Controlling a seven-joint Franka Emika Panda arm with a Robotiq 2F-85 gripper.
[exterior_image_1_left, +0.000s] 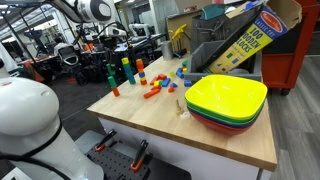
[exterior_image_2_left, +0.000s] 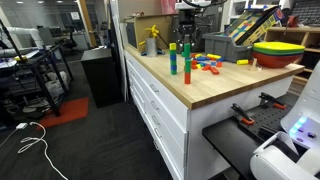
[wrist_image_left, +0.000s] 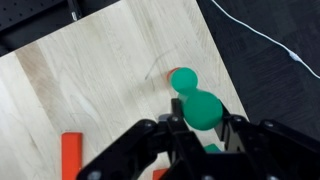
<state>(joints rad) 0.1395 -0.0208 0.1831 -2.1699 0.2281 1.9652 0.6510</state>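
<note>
While gripped, the green block (wrist_image_left: 203, 108) sits near a corner of the wooden table (wrist_image_left: 90, 80)

From where I stand, the pincer (wrist_image_left: 204, 122) has its fingers pressed against either side of the green block, above the tabletop. Just beyond it shows another round green piece (wrist_image_left: 183, 77). An orange block (wrist_image_left: 71, 155) lies flat off to one side. Stacked bowls (exterior_image_1_left: 225, 95) stand well apart.

The gripper (wrist_image_left: 205, 127) came in from the near edge, its dark jaws closed on the sides of a round green block (wrist_image_left: 203, 106). Just beyond it showed another green round block (wrist_image_left: 183, 77), touching it in the picture. An orange-red block (wrist_image_left: 71, 156) lay on the wooden tabletop (wrist_image_left: 90, 80), well to the left. Off the table's right edge, a white cable (wrist_image_left: 265, 35) crossed the dark floor (wrist_image_left: 275, 95).
</note>
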